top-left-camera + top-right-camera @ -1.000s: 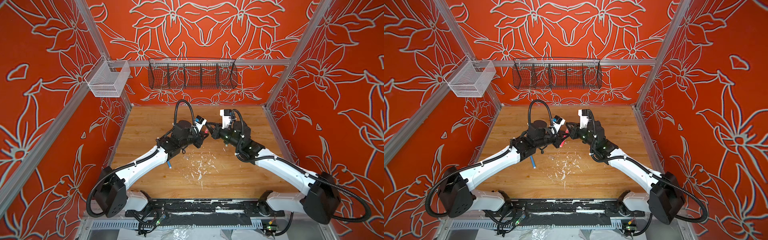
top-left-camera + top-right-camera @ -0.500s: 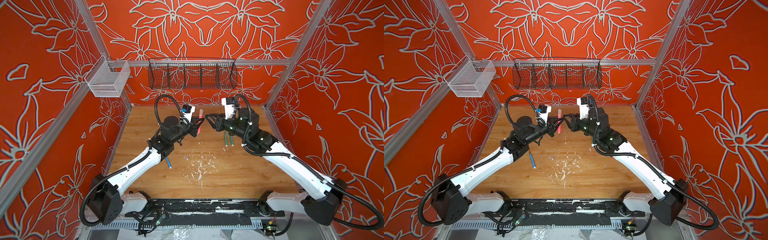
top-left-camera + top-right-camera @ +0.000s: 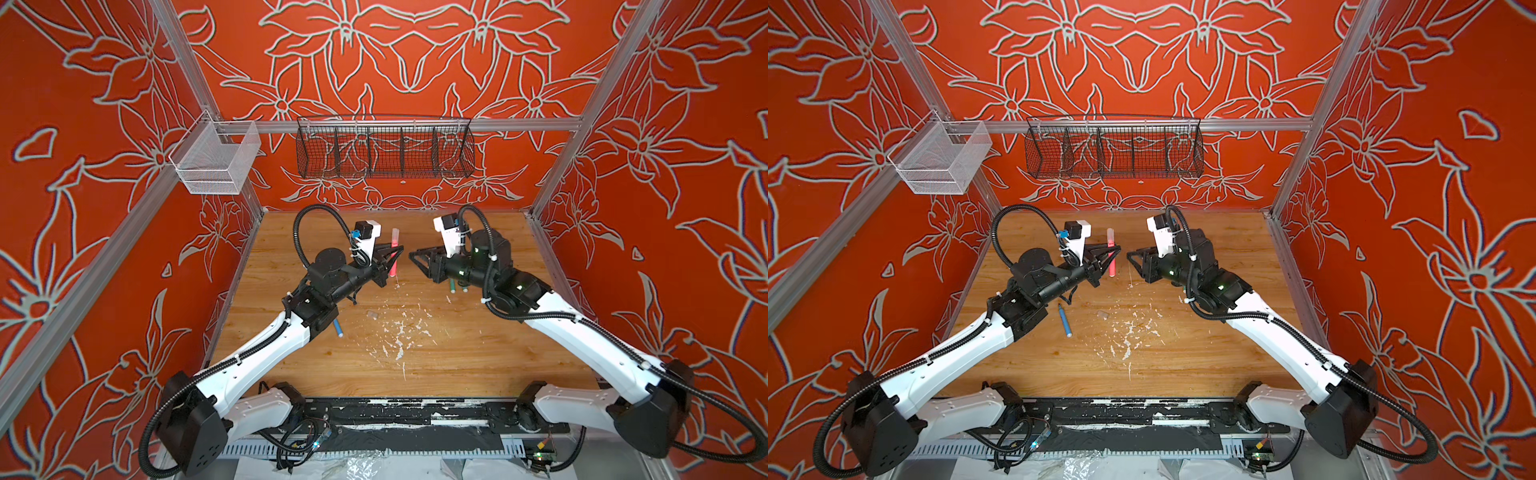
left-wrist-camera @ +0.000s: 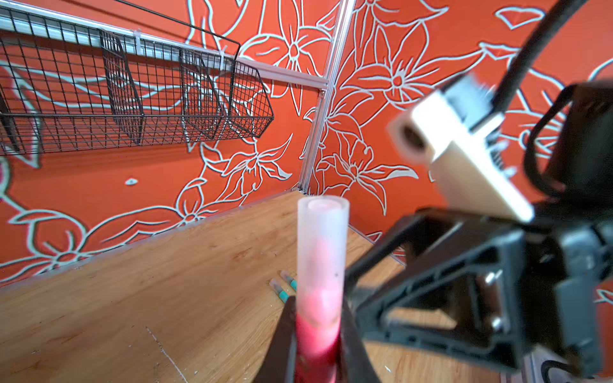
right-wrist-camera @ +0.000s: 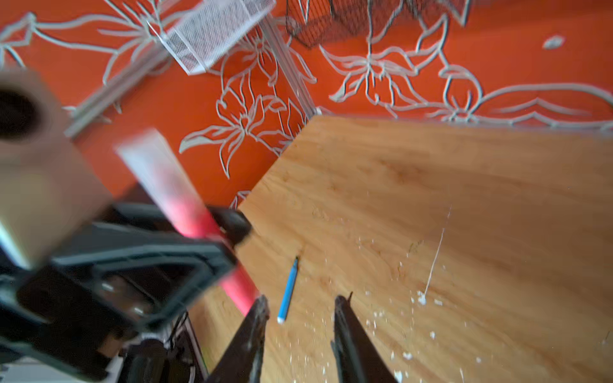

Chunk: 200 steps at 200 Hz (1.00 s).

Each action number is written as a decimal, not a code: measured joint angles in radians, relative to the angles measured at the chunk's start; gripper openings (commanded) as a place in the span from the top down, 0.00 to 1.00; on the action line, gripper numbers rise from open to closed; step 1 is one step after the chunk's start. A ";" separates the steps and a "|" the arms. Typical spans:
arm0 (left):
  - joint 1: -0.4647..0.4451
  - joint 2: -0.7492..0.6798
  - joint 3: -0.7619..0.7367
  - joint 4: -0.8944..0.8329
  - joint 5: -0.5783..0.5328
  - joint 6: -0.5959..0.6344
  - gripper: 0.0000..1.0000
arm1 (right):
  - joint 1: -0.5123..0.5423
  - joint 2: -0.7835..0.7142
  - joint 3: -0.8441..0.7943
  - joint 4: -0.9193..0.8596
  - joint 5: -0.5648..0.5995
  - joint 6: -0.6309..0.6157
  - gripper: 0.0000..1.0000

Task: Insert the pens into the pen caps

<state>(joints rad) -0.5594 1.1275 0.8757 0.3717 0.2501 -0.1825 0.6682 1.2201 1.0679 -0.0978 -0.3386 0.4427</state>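
One pink pen (image 3: 392, 269), frosted tubular cap (image 4: 321, 238), clamped in left jaws, right jaws parted

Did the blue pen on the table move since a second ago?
No. The blue pen keeps the same spot and the same slant, just left of the white paint flecks.

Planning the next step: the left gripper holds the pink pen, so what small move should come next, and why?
Probably bring the right gripper in to the pink pen and close on it. Its translucent cap already sits over the end, and the right gripper stands open and empty, apart from it; the blue pen lies uncapped.
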 measured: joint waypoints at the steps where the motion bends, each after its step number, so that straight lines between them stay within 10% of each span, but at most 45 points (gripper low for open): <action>1: 0.000 0.000 0.000 0.000 0.000 0.000 1.00 | 0.001 0.002 -0.004 0.002 -0.002 0.000 0.62; 172: 0.043 -0.005 -0.016 0.038 0.017 -0.114 1.00 | 0.081 0.136 -0.002 0.193 -0.148 -0.014 0.83; 200: 0.045 -0.005 -0.016 0.045 0.018 -0.122 1.00 | 0.085 0.140 0.007 0.191 -0.138 -0.027 0.73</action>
<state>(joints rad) -0.5140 1.1225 0.8597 0.4164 0.2676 -0.3042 0.7528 1.3602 1.0752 0.0929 -0.4770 0.4160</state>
